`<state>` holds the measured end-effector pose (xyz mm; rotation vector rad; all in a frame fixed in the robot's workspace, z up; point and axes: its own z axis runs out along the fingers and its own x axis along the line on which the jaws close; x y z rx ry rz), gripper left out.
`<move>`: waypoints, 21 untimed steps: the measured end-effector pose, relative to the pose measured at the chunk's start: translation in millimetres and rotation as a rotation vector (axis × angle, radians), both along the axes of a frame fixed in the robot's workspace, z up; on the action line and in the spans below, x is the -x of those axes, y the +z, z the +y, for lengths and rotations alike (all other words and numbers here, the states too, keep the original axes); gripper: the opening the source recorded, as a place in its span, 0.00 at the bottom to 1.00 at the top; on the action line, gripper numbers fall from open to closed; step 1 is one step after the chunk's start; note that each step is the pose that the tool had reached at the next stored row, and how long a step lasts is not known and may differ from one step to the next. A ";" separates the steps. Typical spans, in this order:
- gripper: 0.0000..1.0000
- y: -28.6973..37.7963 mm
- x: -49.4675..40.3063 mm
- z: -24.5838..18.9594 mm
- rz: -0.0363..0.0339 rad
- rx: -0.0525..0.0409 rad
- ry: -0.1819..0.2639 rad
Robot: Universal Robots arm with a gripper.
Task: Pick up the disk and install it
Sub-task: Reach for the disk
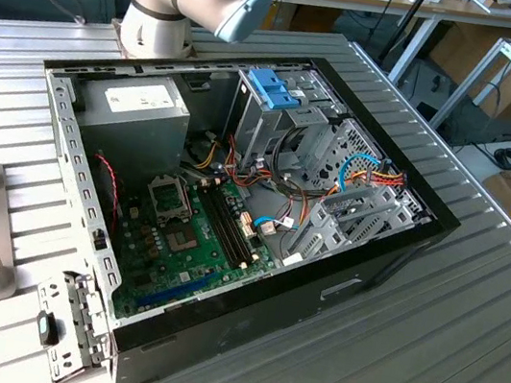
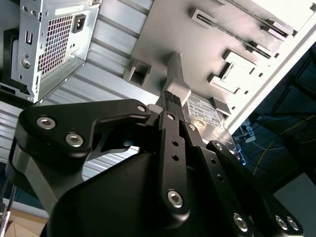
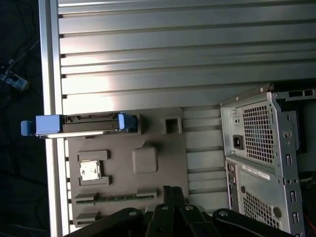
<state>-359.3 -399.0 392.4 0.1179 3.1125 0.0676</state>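
Black fingers of the end effector [image 3: 172,190] sit pressed together, nothing pinched between them, over a grey fixture plate [image 3: 148,133]. At that plate's far edge the disk [image 3: 91,124] stands on its side, with blue carrier ends, near the ribbed metal desk's [image 3: 173,49] rim. Beside the plate lies the open computer case [image 3: 261,148].

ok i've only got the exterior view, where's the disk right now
observer: in the first wrist view the disk stands on edge in a slot of the grey tray, by the edge of the table.
operator: tool got it yet
observer: no, the tool is shut on nothing, over the tray, apart from the disk.
operator: anything else on that tray
observer: a square chip lies in one pocket.
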 end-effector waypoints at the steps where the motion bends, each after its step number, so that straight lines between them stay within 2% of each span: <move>1: 0.10 0.0 1.5 0.0 0.0000 0.0000 0.000; 21: 0.10 -0.6 30.5 0.0 -0.0001 -0.0001 0.000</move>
